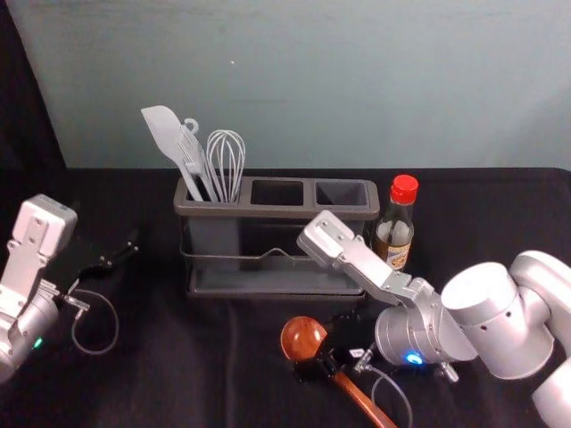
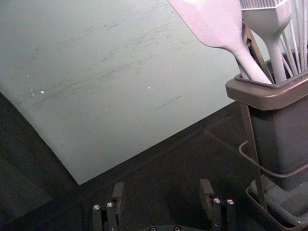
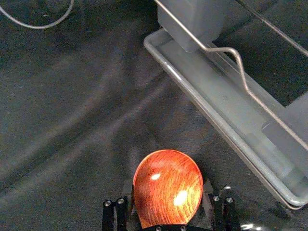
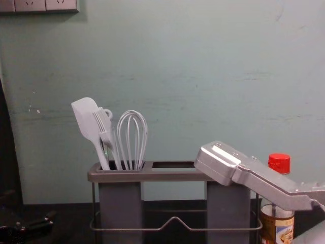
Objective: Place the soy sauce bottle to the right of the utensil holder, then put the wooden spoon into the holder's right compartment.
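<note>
The right arm point(image 1: 486, 299) reached before the utensil holder point(image 1: 277, 212); the left gripper point(image 2: 162, 184) idled, wide, leftward. The soy sauce bottle point(image 1: 395, 234) stood just rightward. Spread wide, the right gripper point(image 3: 167, 186) straddled the wooden spoon point(image 1: 303, 338), wanting a centred squeeze.

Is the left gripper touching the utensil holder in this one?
Apart. The left wrist view shows a strip of black cloth between the open left gripper and the utensil holder.

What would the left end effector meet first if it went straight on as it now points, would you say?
Ahead of the left end effector is probably the pale wall, or the black cloth at its foot; depth is unclear. The utensil holder looks off to one side.
</note>
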`<action>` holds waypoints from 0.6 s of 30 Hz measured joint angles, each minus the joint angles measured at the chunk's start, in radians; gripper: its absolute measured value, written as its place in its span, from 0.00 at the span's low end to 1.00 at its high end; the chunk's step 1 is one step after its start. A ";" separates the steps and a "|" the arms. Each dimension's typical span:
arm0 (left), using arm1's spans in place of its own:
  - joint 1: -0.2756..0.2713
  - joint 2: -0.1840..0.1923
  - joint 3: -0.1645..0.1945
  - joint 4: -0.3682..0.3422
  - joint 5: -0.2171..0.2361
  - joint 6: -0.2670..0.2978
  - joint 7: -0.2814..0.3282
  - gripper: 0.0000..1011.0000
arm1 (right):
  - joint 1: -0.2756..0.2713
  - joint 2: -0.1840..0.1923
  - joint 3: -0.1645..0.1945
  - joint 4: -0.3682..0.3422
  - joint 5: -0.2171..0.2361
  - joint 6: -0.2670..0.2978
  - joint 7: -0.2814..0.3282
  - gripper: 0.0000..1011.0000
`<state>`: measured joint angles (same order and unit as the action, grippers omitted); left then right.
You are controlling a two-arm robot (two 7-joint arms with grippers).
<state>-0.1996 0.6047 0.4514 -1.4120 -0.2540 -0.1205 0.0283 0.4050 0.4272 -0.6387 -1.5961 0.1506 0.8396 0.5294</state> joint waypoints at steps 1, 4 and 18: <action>0.000 0.000 0.000 0.000 0.000 0.000 0.000 1.00 | -0.008 0.002 0.005 -0.008 -0.001 -0.005 -0.001 0.83; 0.000 0.000 0.000 0.000 0.000 0.000 0.000 1.00 | -0.029 0.005 0.024 -0.033 -0.007 -0.027 -0.011 0.83; 0.000 0.000 0.000 0.000 0.000 0.000 0.000 1.00 | -0.124 0.030 0.116 -0.139 -0.005 -0.165 -0.043 0.83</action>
<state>-0.1995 0.6047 0.4514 -1.4120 -0.2539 -0.1205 0.0283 0.2809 0.4572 -0.5223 -1.7355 0.1453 0.6744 0.4860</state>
